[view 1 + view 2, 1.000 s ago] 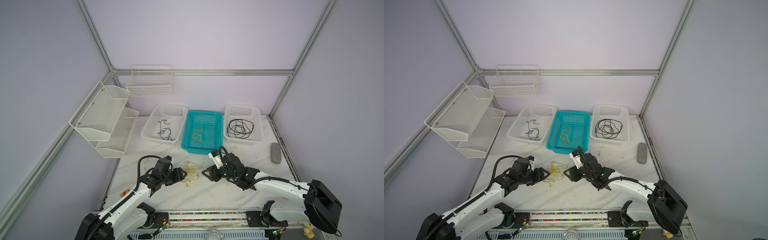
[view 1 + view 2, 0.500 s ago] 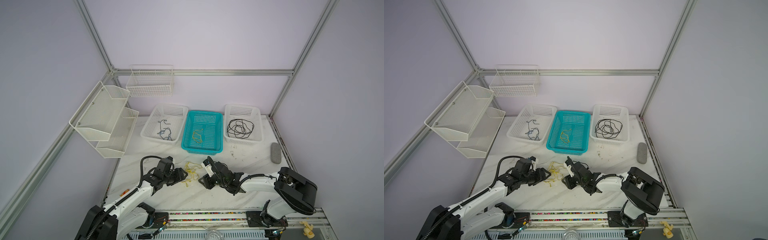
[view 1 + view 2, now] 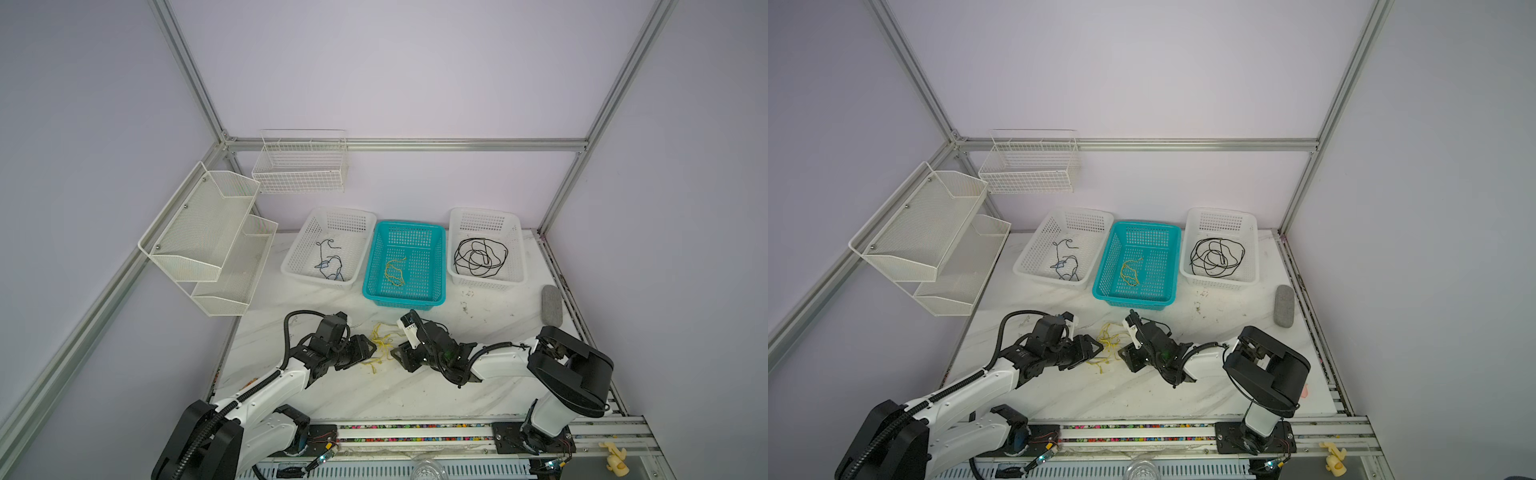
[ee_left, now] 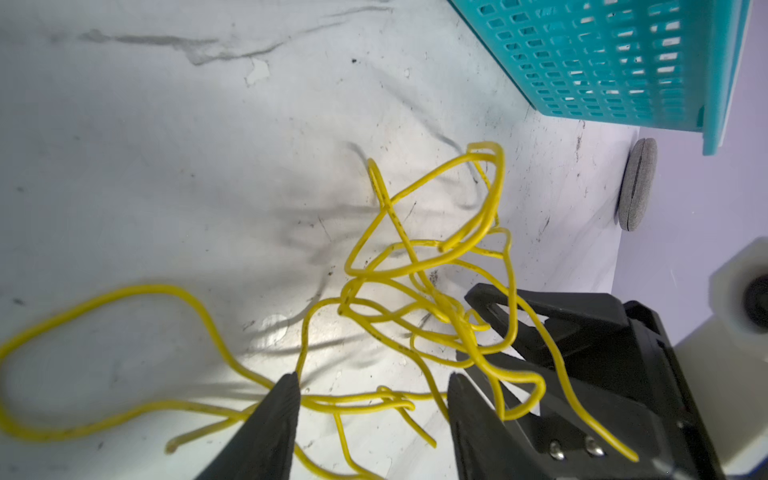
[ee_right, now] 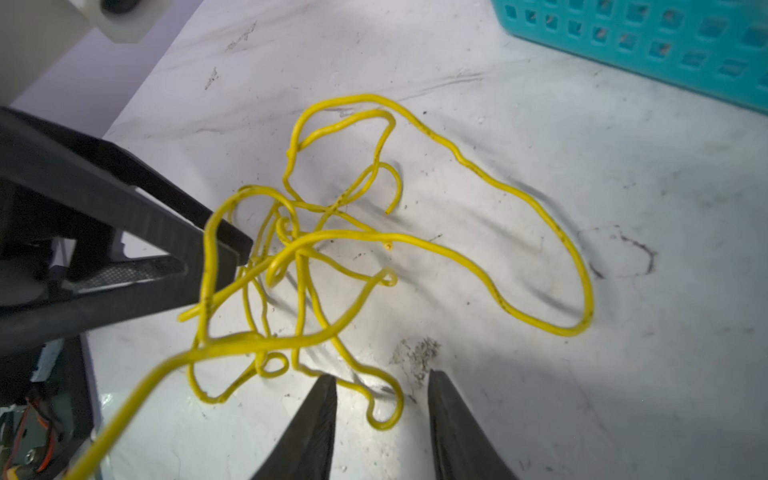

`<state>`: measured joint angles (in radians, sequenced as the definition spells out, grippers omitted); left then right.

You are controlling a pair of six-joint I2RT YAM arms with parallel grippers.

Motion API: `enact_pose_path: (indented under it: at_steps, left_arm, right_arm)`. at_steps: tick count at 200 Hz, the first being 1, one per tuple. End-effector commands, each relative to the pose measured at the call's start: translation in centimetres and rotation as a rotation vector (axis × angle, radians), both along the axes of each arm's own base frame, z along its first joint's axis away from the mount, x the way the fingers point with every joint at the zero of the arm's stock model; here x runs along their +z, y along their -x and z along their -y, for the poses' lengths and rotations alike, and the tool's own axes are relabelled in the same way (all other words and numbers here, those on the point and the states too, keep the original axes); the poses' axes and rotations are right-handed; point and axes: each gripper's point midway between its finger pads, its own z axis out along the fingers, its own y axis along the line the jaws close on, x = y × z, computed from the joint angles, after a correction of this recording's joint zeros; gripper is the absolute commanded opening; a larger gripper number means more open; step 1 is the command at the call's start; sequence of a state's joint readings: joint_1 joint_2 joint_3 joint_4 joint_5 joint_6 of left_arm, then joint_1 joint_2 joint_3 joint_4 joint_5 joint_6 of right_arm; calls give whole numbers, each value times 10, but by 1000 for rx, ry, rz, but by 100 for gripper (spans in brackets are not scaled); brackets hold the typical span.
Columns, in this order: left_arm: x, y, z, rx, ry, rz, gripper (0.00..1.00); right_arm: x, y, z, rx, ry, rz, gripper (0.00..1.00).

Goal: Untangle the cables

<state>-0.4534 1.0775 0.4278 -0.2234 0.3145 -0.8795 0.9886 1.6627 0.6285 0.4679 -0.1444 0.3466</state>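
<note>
- While the yellow cables (image 3: 379, 341) are lying in one loose knot on the table (image 3: 374, 399), at 6 o'clock of the teal basket (image 3: 405, 299) in both top views, two grippers are flanking them.
- The left gripper (image 4: 370, 399), at 9 o'clock of the knot, is holding its jaws moderately apart. Several strands are passing through the gap, none pinched.
- The right gripper (image 5: 382, 395), at 3 o'clock, is showing a narrower gap around one low loop (image 5: 384, 427), unclamped.
- Handling: the cords are looking light, thin and springy. They are probably prone to slipping from a weak pinch.
- Grip point: a free end (image 5: 388, 246) is likely offering the cleanest hold, away from the dense centre.
</note>
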Motion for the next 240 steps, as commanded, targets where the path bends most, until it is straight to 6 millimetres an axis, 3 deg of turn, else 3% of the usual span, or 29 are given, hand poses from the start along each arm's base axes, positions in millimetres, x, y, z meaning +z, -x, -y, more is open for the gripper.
enact_pose_path:
  at_steps: [1,28,53,103,109,161,220,240]
  left_arm:
    - [-3,1,1,-9,8,18,57]
    - [-1,-3,3,-6,13,22,57]
    - [-1,-3,4,-6,14,21,56]
    - [-6,-5,2,1,1,18,53]
    - [-7,-5,2,0,0,14,53]
    - [-14,-7,5,-4,4,-4,45]
    - [-21,-5,6,-22,-2,-16,28]
    - [-23,-3,6,-29,-7,-19,14]
  right_arm:
    - [10,-3,-8,4,-37,35,32]
    - [10,-1,-7,1,-45,28,14]
    - [22,3,-1,-5,-58,36,0]
    - [57,19,20,-4,-79,52,0]
    - [69,21,23,-5,-102,65,0]
    - [115,33,39,16,-158,122,0]
    - [156,30,58,-49,-177,183,0]
    - [164,25,69,-127,-196,170,0]
